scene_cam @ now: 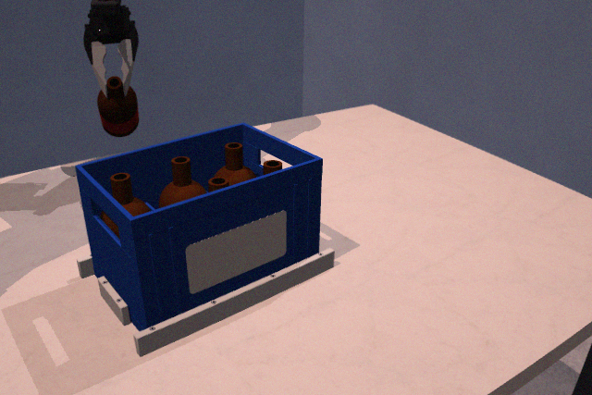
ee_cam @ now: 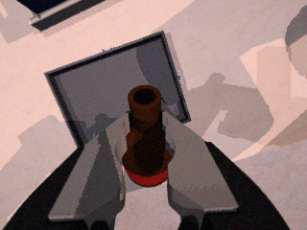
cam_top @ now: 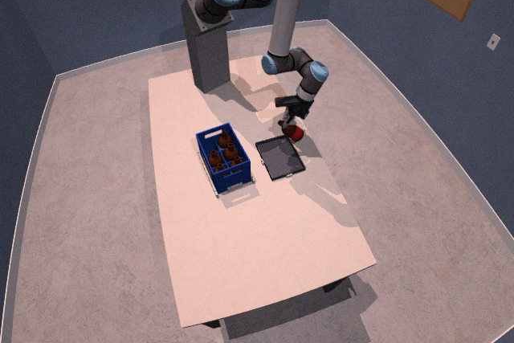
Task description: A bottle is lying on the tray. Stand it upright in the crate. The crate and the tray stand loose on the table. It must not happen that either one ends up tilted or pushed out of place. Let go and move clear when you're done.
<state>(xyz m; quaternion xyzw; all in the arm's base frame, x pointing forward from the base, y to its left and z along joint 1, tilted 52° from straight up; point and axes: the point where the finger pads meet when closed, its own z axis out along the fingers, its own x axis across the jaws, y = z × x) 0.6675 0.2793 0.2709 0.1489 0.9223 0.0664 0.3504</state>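
My gripper [cam_top: 289, 123] [scene_cam: 114, 84] [ee_cam: 146, 112] is shut on the neck of a brown bottle [cam_top: 294, 131] [scene_cam: 117, 111] [ee_cam: 145, 144] with a red base. The bottle hangs in the air, tilted, above the far edge of the dark grey tray [cam_top: 282, 169] [ee_cam: 91, 96], which lies empty on the table. The blue crate [cam_top: 232, 177] [scene_cam: 210, 238] stands to the tray's left on a grey base and holds several upright brown bottles [cam_top: 224, 138] [scene_cam: 181, 185]. In the exterior view the held bottle is up and to the left of the crate, behind it.
The robot's grey pedestal [cam_top: 207, 44] stands at the table's far end. The pale table [cam_top: 257, 247] [scene_cam: 430, 218] stretches toward the near edge. A corner of the crate's base [ee_cam: 53, 11] shows at the top left of the wrist view.
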